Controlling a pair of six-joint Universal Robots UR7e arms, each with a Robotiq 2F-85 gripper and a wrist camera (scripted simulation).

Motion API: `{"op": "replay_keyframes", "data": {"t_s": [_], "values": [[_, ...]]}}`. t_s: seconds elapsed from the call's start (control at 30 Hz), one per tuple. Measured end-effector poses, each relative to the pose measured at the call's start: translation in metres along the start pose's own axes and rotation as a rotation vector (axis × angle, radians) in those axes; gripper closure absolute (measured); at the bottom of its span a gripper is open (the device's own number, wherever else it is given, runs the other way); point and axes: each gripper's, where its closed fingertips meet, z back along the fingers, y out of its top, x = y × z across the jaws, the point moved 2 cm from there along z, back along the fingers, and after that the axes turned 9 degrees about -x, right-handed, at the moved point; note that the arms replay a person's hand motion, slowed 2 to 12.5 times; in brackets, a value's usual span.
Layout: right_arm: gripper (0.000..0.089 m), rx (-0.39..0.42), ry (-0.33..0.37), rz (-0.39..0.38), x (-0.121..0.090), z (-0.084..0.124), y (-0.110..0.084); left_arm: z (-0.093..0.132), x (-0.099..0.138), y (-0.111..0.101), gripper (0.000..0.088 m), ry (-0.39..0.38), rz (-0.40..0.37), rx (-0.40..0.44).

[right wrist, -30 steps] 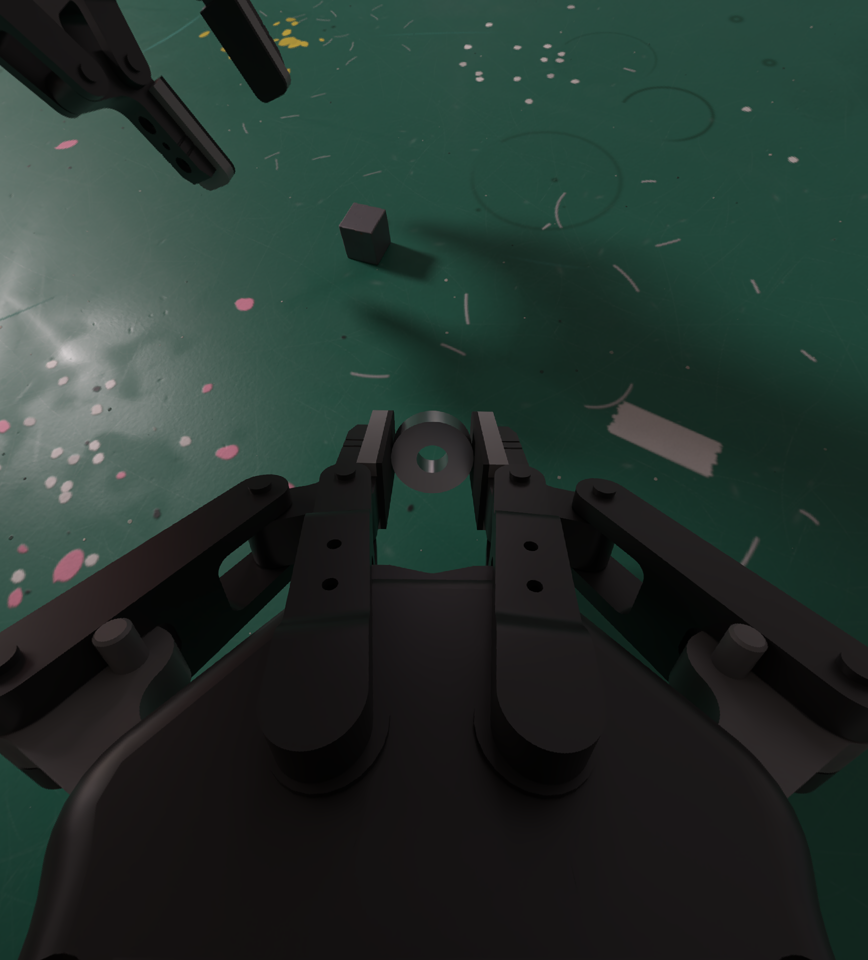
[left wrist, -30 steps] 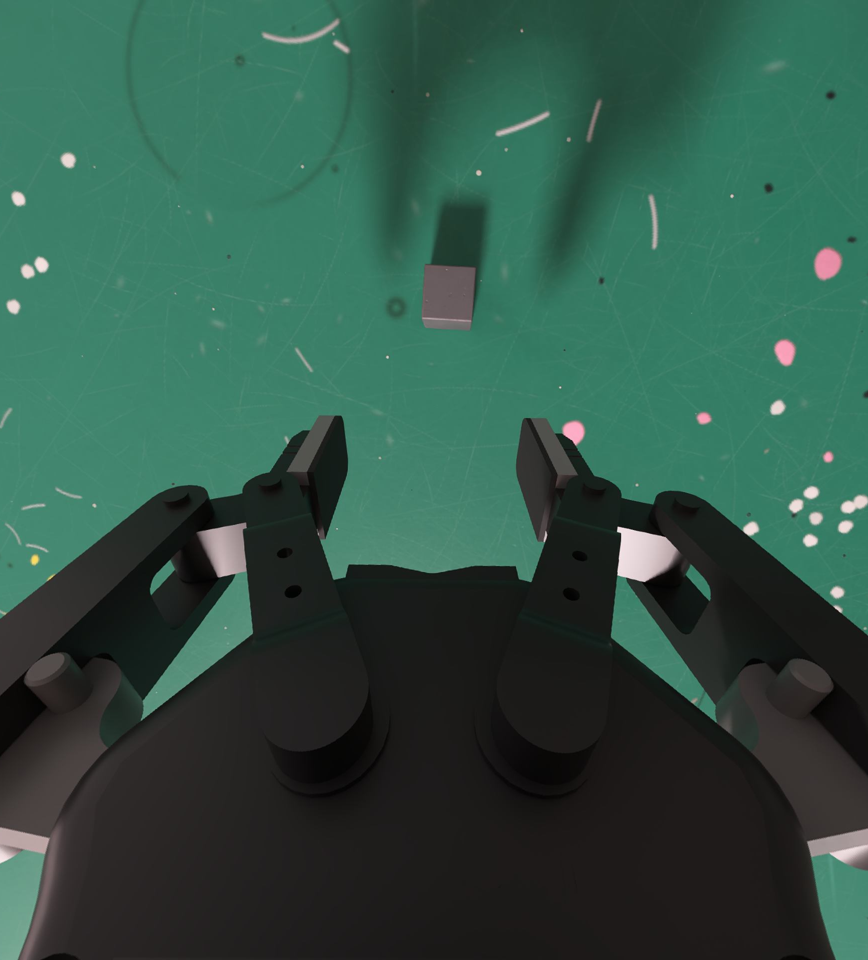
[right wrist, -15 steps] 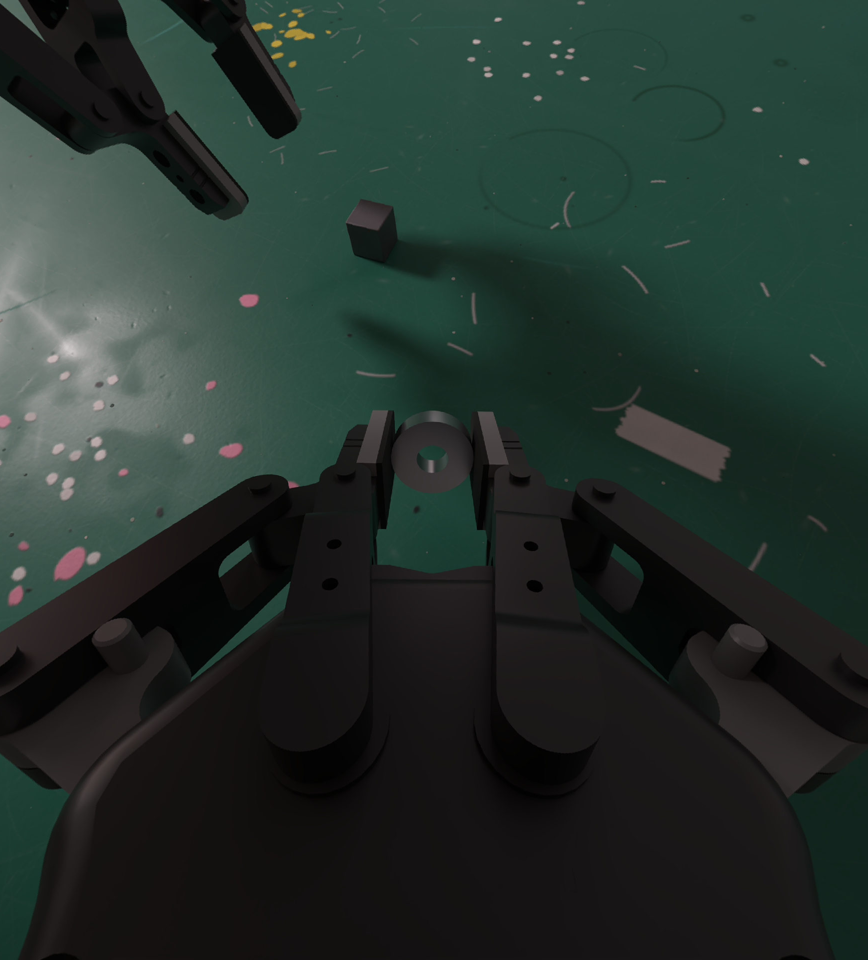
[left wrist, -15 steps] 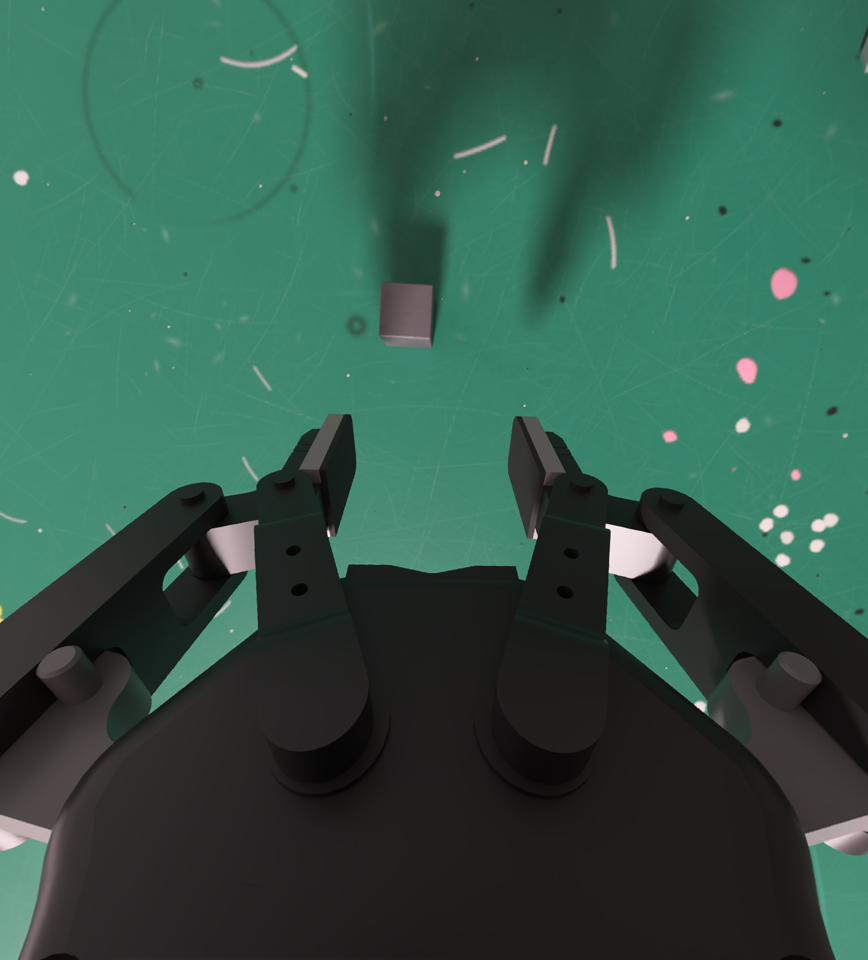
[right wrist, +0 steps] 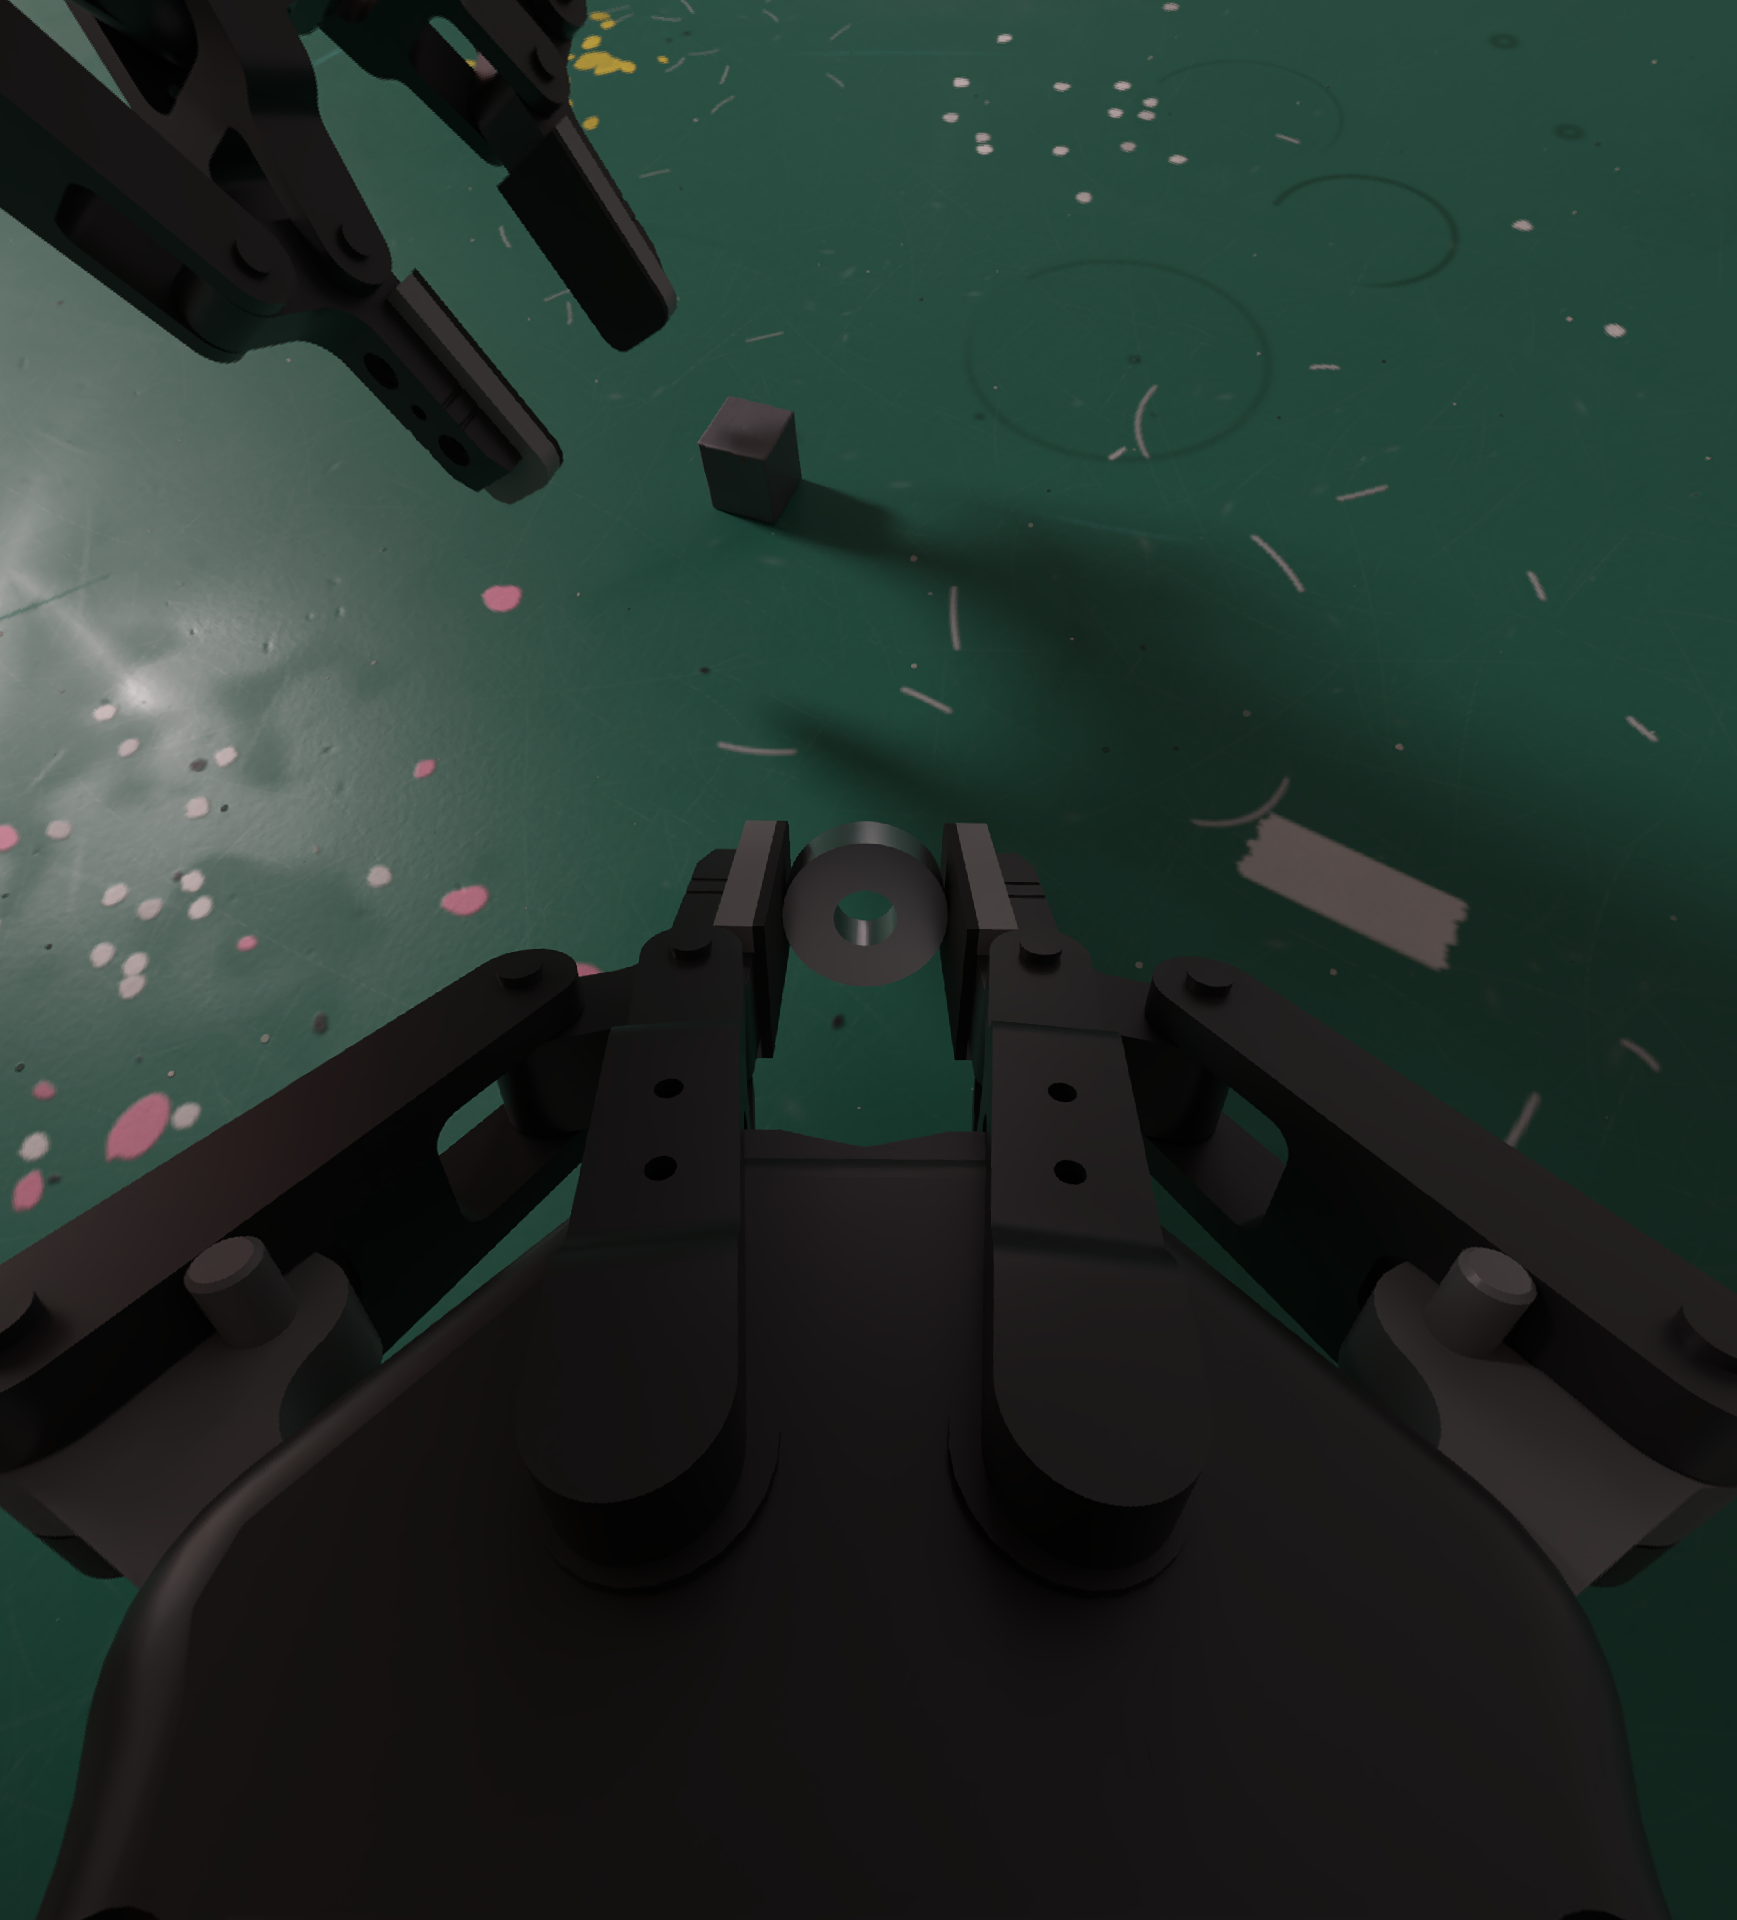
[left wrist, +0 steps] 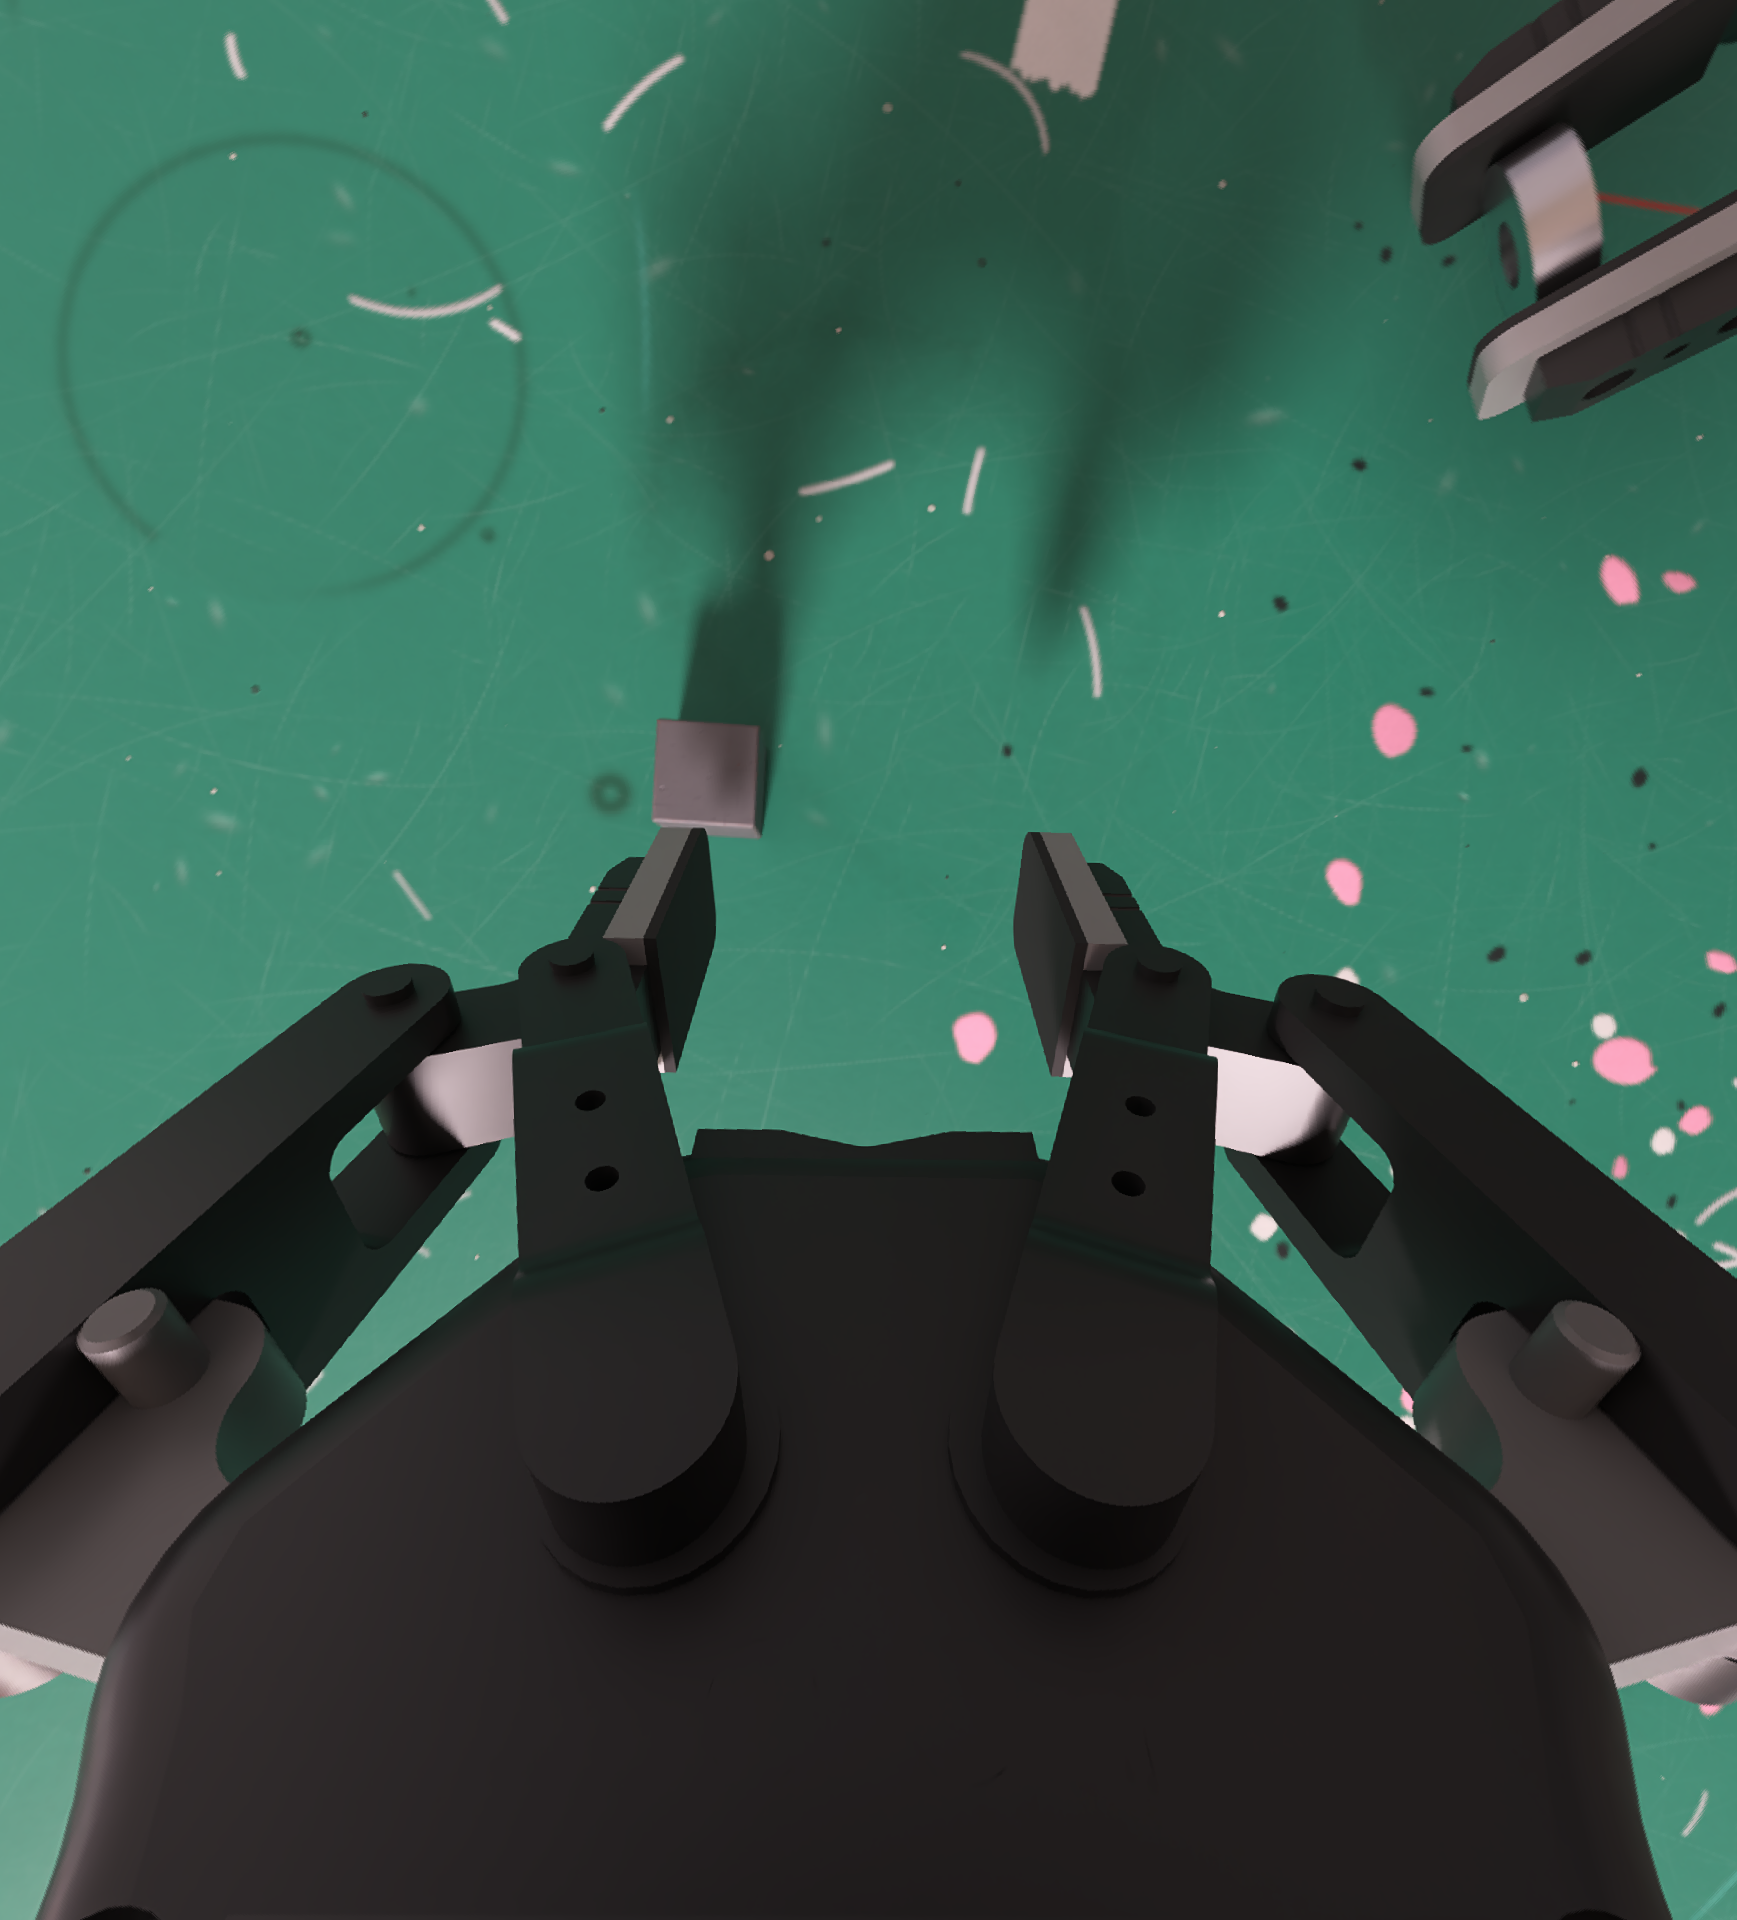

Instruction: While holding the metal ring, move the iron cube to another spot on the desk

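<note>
The iron cube (left wrist: 707, 777) sits on the green worktop (left wrist: 220, 727), just ahead of the left gripper (left wrist: 864, 914), whose jaws stand apart. Likely dense, rigid and smooth: grip opposite flat faces squarely. The right gripper (right wrist: 865, 914) clamps the metal ring (right wrist: 865, 914).

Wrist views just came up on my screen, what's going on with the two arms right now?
The right claw is shut on the metal ring, held up off the green desk. The left claw is open and empty, hanging above the desk close to the iron cube, which sits untouched on the surface, ahead of its left fingertip rather than between the two. So the ring is secured, and the cube is not yet grasped or moved.
</note>
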Motion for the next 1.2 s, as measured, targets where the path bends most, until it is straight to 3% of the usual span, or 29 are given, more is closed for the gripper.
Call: {"op": "replay_keyframes", "data": {"t_s": [0.37,0.87,1.2], "values": [[0.0634,-0.002,0.001,-0.001,0.000,0.000,0.000,-0.008,0.012,0.014,0.0361,-0.024,-0.048,0.011],[0.0634,0.000,-0.011,0.003,0.001,0.002,0.000,-0.018,0.013,0.021,0.0455,0.015,-0.110,-0.008],[0.0634,0.007,-0.011,-0.002,0.002,0.003,0.001,-0.013,0.002,0.017,0.0488,0.065,-0.097,-0.026]]}}
